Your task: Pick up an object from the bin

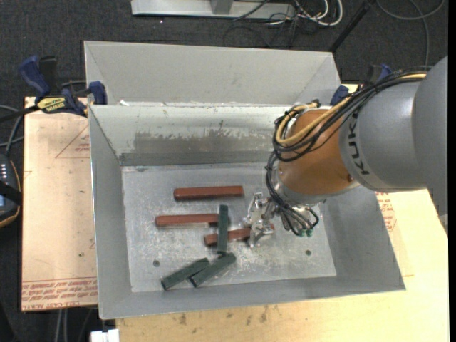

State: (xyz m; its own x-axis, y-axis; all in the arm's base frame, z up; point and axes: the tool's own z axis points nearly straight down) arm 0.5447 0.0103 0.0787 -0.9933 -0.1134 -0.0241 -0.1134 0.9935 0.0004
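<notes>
- A grey bin (pixel 107 191) is seen from above, with the arm (pixel 399 134) reaching in from the right.
- The gripper (pixel 258 226) sits low over the bin floor, right of centre.
- It is at the right end of a short red-brown bar (pixel 236 235); whether it is clenched or released cannot be told.
- A dark green bar (pixel 223 228) lies across the short bar.
- Two longer red-brown bars lie to the left, a far one (pixel 209 192) and a near one (pixel 187 220).
- Two more green bars (pixel 196 271) lie side by side near the front wall.

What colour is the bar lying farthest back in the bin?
The bar is reddish brown; camera view.
</notes>
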